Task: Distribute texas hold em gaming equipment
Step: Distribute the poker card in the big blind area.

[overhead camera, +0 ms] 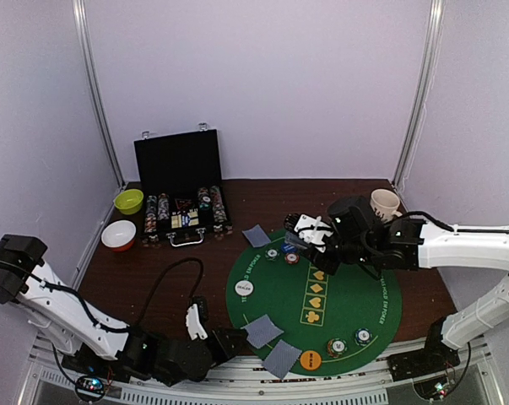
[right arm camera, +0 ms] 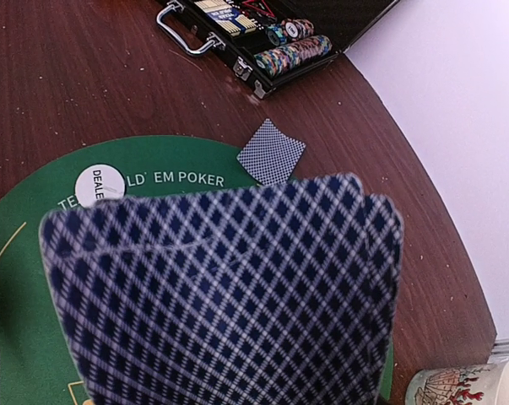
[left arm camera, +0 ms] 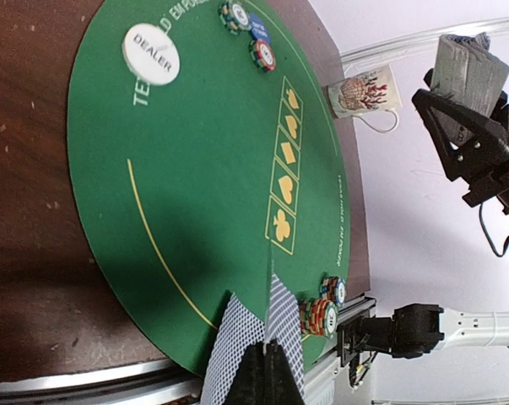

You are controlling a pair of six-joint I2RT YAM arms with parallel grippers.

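Observation:
The green poker mat (overhead camera: 275, 295) carries a white dealer disc (overhead camera: 245, 288), an orange disc (overhead camera: 310, 360), chip stacks at the far side (overhead camera: 290, 256) and chip stacks at the near side (overhead camera: 336, 347). My right gripper (overhead camera: 309, 234) is shut on a deck of blue-backed cards (right arm camera: 220, 295) above the mat's far edge. The deck fills the right wrist view and hides the fingers. One card (overhead camera: 256, 235) lies beyond the mat. My left gripper (left arm camera: 271, 367) is shut on a card (overhead camera: 262, 331) at the mat's near edge. Another card (overhead camera: 281, 359) lies beside it.
The open black chip case (overhead camera: 180, 186) stands at the back left, with a green bowl (overhead camera: 129, 201) and a white-and-red bowl (overhead camera: 119, 234) to its left. A cream printed mug (overhead camera: 384, 204) stands behind the right gripper. The table's metal front rail (left arm camera: 85, 380) runs beside the left gripper.

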